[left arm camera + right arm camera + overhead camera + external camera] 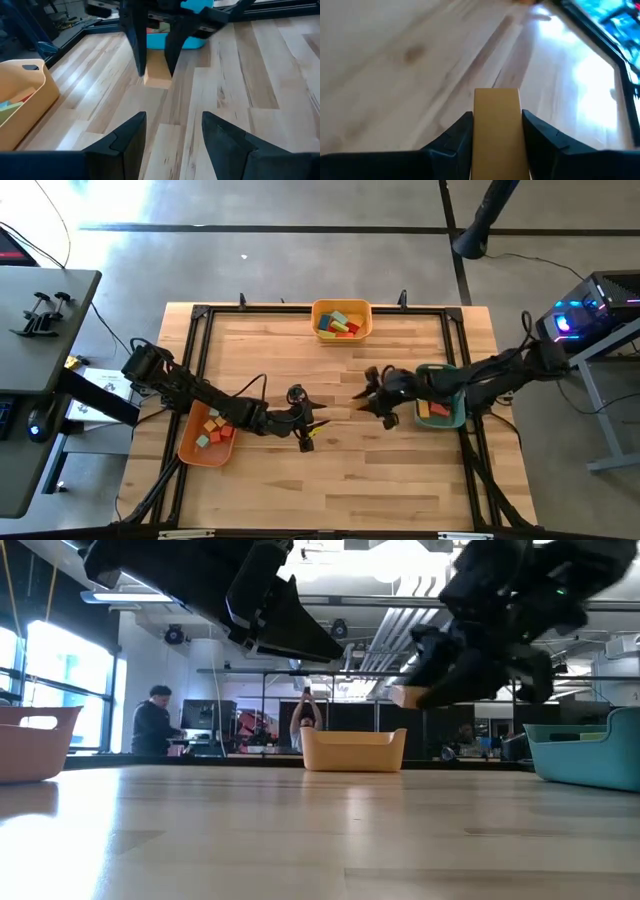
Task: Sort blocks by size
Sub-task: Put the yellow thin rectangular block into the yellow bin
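An orange block (496, 107) hangs above the bare middle of the wooden table, and my right gripper (370, 396) is shut on it. The same block (159, 76) shows ahead in the left wrist view and high up in the low view (404, 697). My left gripper (173, 132) stands open with nothing between its fingers, above the table (330, 480) a little left of centre (312, 432), pointing toward the right gripper. My right gripper pinches the block's two opposite side faces (479, 125) between its two fingers. The fingers slant down from the table's right side. The block's free end (158, 81) sticks out past the fingertips, and the block is lifted clear of the table.
A yellow tray (342, 332) with blocks stands at the far edge's middle. An orange tray (190, 448) with blocks lies under the left arm, and a teal tray (447, 420) with blocks under the right arm. A black frame (196, 360) rims the table. People show in the room beyond.
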Tool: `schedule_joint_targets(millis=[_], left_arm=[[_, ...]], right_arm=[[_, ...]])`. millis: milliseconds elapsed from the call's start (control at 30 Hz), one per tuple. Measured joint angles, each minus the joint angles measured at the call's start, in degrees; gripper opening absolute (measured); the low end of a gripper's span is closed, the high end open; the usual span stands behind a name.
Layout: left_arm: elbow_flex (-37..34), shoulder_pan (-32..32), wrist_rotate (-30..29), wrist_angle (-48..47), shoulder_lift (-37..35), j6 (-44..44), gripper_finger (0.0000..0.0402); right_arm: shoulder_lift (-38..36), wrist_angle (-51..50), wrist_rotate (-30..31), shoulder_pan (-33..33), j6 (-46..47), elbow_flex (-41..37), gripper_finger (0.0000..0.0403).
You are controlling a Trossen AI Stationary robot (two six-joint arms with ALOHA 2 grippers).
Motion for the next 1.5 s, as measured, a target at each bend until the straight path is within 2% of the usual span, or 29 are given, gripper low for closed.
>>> schedule_joint_targets(millis=[133,233,333,433,533,667,767,967,1100,1233,1400,1500], left_arm=[[0.00,0.00,0.00,-0.75,-0.01,-0.62,0.0176],[0.00,0.00,0.00,-1.03,-0.01,-1.06,0.0176],[0.00,0.00,0.00,-1.17,0.01,-1.22,0.0176],[0.00,0.00,0.00,-1.77,-0.01,-1.66,0.0176],[0.00,0.00,0.03,-1.89,-0.01,-1.64,0.0176],[0.00,0.07,0.03,-1.88,0.00,-1.61,0.0176],[0.00,0.48,0.06,-1.84,0.00,-1.60,0.0176],[0.00,1.26,0.05,-1.91,-0.01,-1.57,0.0176],[0.00,1.90,0.11,-1.93,0.00,-1.58,0.0176],[0.00,2.21,0.09,-1.95,0.01,-1.64,0.0176],[0.00,2.21,0.09,-2.00,0.01,-2.16,0.0176],[0.00,2.21,0.09,-2.10,0.00,-3.12,0.0176]], right_arm=[[3.44,-11.09,-0.02,-3.03,-11.94,6.51,0.0129],[5.23,-14.32,3.22,-7.56,-14.53,11.49,0.0129],[5.69,-14.81,2.15,-13.65,-16.12,15.68,0.0129],[5.71,-11.19,-0.49,-20.91,-9.99,19.24,0.0129],[6.63,-7.78,-2.55,-28.74,3.24,21.86,0.0129],[13.45,-10.64,-3.57,-35.58,19.55,26.46,0.0129],[20.63,-18.43,-1.49,-36.62,19.94,32.81,0.0129],[34.61,-38.38,10.78,-36.70,18.57,49.25,0.0132],[41.19,-47.60,14.41,-37.97,20.94,57.40,0.0150],[45.11,-50.68,12.67,-39.03,20.98,61.52,0.0151],[45.87,-49.77,0.48,-39.10,20.74,62.65,0.0148],[45.80,-48.39,-2.71,-38.96,20.74,62.65,0.0148]])
